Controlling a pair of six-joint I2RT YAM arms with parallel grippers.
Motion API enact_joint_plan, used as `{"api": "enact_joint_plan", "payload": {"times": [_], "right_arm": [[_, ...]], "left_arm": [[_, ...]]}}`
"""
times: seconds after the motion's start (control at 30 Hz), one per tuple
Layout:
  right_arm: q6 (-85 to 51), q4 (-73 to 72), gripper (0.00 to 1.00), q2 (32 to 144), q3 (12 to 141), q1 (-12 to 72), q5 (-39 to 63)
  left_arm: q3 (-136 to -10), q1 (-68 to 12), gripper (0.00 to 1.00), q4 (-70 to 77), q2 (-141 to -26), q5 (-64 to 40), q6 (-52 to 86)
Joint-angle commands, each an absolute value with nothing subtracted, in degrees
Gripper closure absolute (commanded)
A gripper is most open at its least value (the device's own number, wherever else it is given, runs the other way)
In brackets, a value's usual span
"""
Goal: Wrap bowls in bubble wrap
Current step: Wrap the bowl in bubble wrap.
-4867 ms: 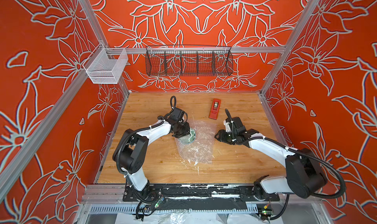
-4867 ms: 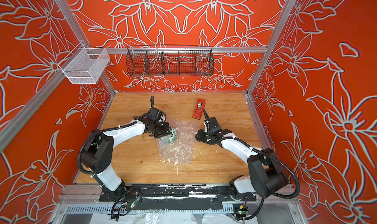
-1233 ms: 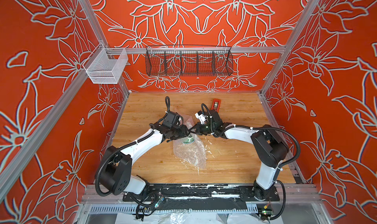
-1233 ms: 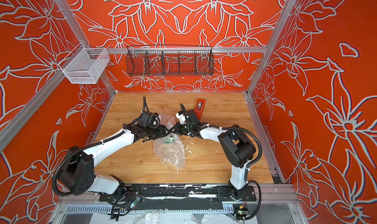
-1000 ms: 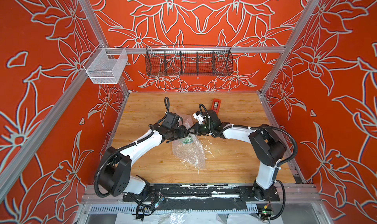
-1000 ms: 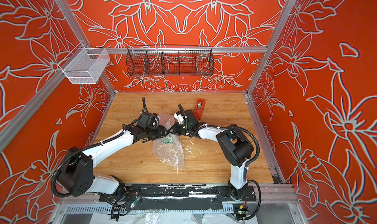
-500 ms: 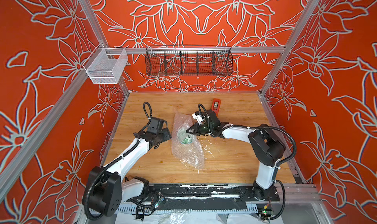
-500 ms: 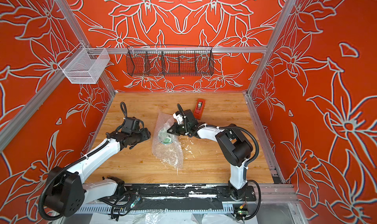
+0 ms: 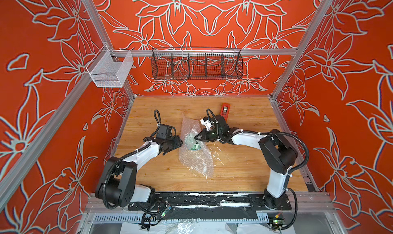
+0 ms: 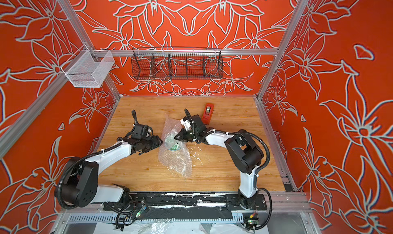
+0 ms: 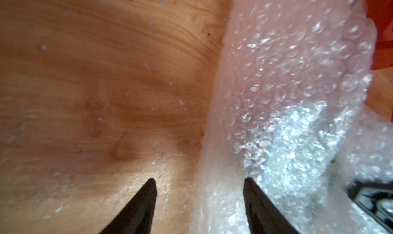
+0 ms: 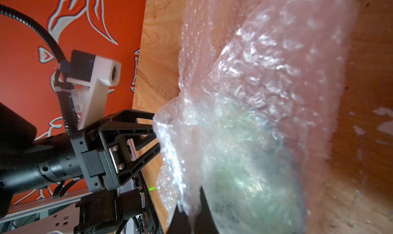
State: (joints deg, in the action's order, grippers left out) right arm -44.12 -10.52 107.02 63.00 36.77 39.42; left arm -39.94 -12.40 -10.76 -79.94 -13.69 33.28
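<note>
The bubble wrap (image 9: 196,160) (image 10: 174,158) lies crumpled in the middle of the wooden table, its right part folded up over the bowl (image 9: 193,143) (image 10: 173,145). The bowl shows green and white through the sheet, and as a green blur (image 12: 244,169) in the right wrist view. My right gripper (image 9: 196,137) (image 10: 176,137) (image 12: 191,211) is shut on a pinched fold of wrap just above the bowl. My left gripper (image 9: 180,142) (image 10: 160,141) (image 11: 200,183) stands open at the wrap's left edge (image 11: 287,84), with that edge between its jaws.
A red tape dispenser (image 9: 224,111) (image 10: 208,113) lies behind the right gripper. A black wire basket (image 9: 196,65) hangs on the back rail and a white mesh basket (image 9: 110,70) on the left rail. White scraps (image 9: 219,152) dot the wood right of the wrap.
My left gripper let go near the bowl, swung away to the left, and has come back to the wrap's left edge, open. The right gripper keeps its hold.
</note>
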Motion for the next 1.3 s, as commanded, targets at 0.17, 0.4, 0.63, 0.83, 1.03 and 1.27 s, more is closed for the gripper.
{"api": "enact_joint_plan", "payload": {"times": [0.17, 0.4, 0.63, 0.83, 1.03, 1.27], "right_arm": [[-44.0, -10.15, 1.0, 107.36, 64.69, 37.35, 39.37], [-43.94, -10.09, 1.0, 107.0, 64.59, 37.36, 39.37], [-43.86, -9.76, 1.0, 107.17, 64.77, 37.36, 39.44], [-44.06, -9.67, 1.0, 106.52, 64.86, 37.4, 39.38], [-42.87, -7.48, 1.0, 104.44, 65.25, 37.35, 38.42], [-41.77, -5.63, 1.0, 103.06, 65.46, 37.35, 36.43]], "left_arm": [[-37.76, -12.22, 0.35, -5.09, -79.7, -20.1, 35.08], [-37.91, -12.28, 0.35, -4.96, -80.35, -20.65, 35.38], [-38.43, -13.18, 0.36, -3.4, -82.57, -20.29, 36.67], [-40.67, -17.22, 0.36, -4.83, -83.13, -17.74, 37.69], [-40.95, -19.49, 0.37, -5.68, -81.48, -16.35, 39.02], [-41.48, -20.15, 0.37, -5.51, -82.0, -16.66, 39.59]]}}
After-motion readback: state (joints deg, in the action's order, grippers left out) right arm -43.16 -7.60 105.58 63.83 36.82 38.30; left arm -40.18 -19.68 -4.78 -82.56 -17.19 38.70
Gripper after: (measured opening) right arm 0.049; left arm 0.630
